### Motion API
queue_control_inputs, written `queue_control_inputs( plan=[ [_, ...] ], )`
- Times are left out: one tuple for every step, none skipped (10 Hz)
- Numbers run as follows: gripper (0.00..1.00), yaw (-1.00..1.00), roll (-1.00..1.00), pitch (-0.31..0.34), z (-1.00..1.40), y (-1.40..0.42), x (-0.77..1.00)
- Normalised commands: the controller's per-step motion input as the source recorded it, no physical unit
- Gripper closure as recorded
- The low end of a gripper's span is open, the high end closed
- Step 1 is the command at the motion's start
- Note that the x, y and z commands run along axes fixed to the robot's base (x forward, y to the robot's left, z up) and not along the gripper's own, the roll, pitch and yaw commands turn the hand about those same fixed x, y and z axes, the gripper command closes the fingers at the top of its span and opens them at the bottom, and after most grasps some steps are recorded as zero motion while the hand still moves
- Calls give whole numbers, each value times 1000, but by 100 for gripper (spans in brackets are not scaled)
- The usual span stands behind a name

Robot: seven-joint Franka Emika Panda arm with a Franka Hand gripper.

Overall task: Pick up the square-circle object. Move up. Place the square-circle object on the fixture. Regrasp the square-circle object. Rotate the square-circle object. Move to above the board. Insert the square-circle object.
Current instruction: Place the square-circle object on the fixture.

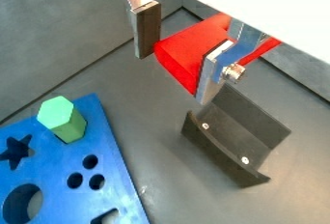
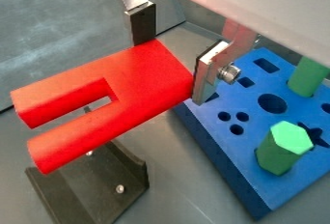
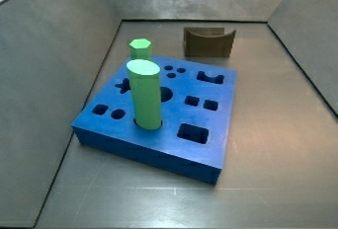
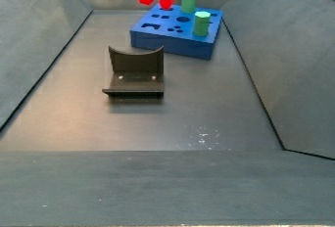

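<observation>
Hand (image 2: 175, 49) clamped on the square-circle object (image 2: 103, 98), silver fingers (image 2: 211, 70) pressing its blocky end, held in the air with the pronged end free. Fixture (image 1: 238, 136) stands on the floor below it, apart; board (image 4: 177, 33) with green cylinders (image 3: 144, 95) lies beside.

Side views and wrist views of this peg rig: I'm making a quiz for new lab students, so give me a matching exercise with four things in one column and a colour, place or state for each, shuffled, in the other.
Things:
1. square-circle object
2. fixture
3. board
4. tall cylinder

Descriptions:
A. blue slab with many shaped holes
B. dark, standing on the floor with nothing on it
C. green, upright in the board
D. red, held off the floor between the fingers of the gripper

Pairs: 1-D, 2-B, 3-A, 4-C
</observation>
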Motion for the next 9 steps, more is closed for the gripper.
queue_control_inputs(
  plan=[
    [100, -2, -1000, 118, -199, 933, 1000],
    [100, -19, -1000, 122, -194, 952, 989],
    [100, -37, -1000, 121, -139, 854, 948],
    [100, -50, -1000, 136, -38, 618, 794],
    [100, -64, -1000, 149, -10, 369, 614],
    [100, -78, -1000, 151, -17, 189, 489],
    [100, -96, -1000, 152, -13, 74, 367],
    [100, -118, -1000, 158, -6, 61, 238],
    [100, -143, -888, 144, -2, 59, 77]
  ],
)
